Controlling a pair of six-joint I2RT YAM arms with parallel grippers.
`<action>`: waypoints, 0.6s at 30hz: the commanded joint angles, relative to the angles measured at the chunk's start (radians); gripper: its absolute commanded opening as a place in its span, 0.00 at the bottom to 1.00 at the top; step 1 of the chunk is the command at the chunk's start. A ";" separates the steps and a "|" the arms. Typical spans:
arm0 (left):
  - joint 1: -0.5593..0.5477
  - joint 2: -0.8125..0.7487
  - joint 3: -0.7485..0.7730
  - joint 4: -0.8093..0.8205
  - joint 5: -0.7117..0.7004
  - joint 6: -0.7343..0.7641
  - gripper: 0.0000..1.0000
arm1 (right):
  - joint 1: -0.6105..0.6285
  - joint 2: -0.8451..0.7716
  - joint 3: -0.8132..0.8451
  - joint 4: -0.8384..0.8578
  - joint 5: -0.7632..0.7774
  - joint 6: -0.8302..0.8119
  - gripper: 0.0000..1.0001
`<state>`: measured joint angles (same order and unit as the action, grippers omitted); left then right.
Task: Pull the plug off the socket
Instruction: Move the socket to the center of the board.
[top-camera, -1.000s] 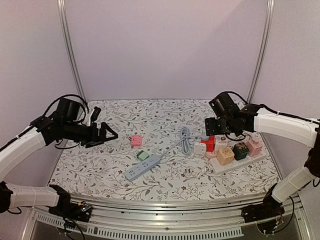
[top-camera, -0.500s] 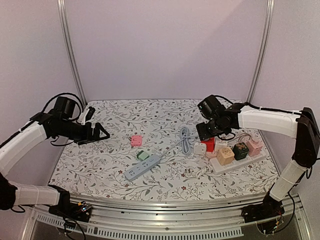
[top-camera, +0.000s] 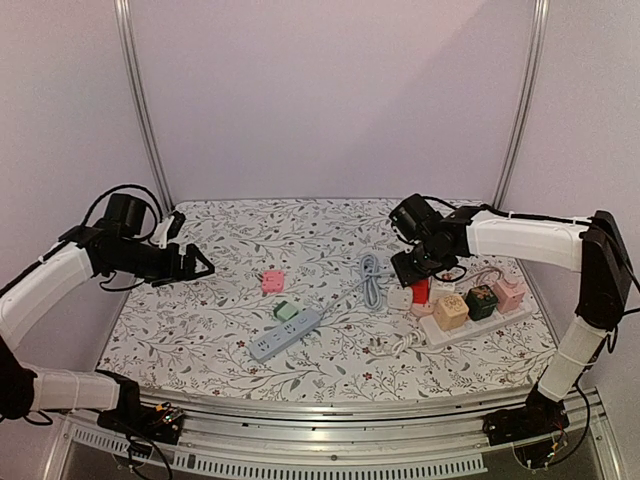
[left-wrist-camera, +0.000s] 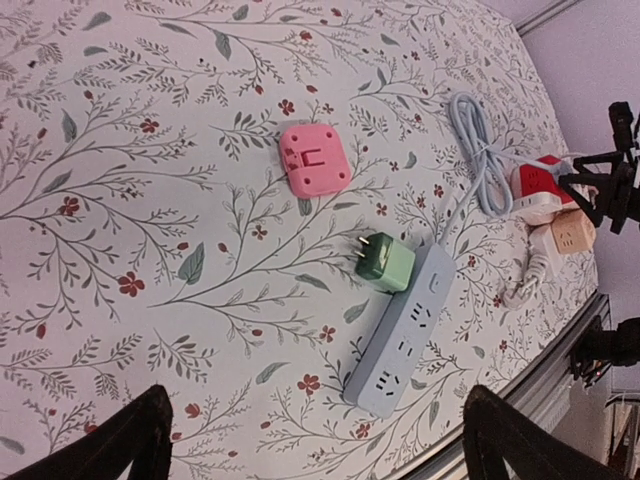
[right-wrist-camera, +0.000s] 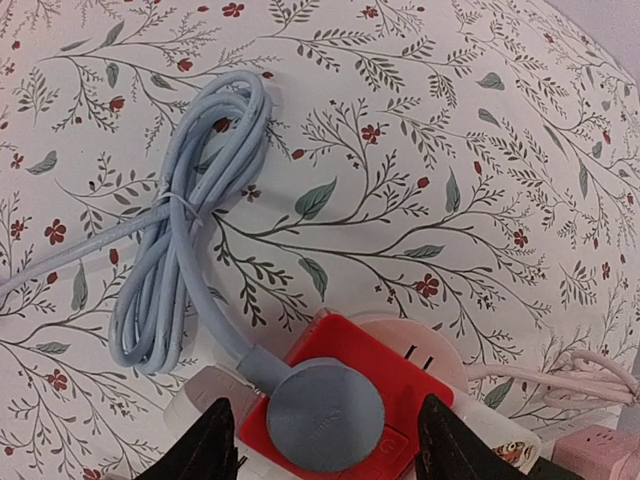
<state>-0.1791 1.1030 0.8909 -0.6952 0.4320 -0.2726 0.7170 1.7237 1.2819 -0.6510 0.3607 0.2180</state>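
Right arm has swung in and dropped over the red socket block since a second ago; left arm has drawn back, farther from it.

Right gripper hangs directly above the block; jaws part-way apart, one finger either side of the plug; neither touching as far as I can see; nothing held.

Plug: round grey-blue cap seated flat on the block's top face; its cable leaves on the block's side facing the left arm and lies coiled just beside the block.

Left gripper spread wide and empty, well apart from the block, beyond the pink adapter and the blue strip; right arm plainly the nearer.

My read: fingers line up across the cap, clear of the cable exit; close, then pull straight up off the face; block may lift with it.
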 joint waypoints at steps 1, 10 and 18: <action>0.012 -0.035 -0.015 0.013 -0.029 0.018 0.99 | -0.004 0.029 0.010 -0.017 0.007 -0.008 0.57; 0.013 -0.040 -0.021 0.014 -0.037 0.011 1.00 | -0.008 0.061 0.020 -0.017 0.018 0.000 0.49; 0.012 -0.032 -0.018 0.011 -0.039 0.013 1.00 | -0.010 0.062 0.009 -0.011 -0.011 0.013 0.34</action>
<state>-0.1783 1.0714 0.8833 -0.6930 0.4023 -0.2722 0.7166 1.7668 1.2892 -0.6422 0.3614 0.2199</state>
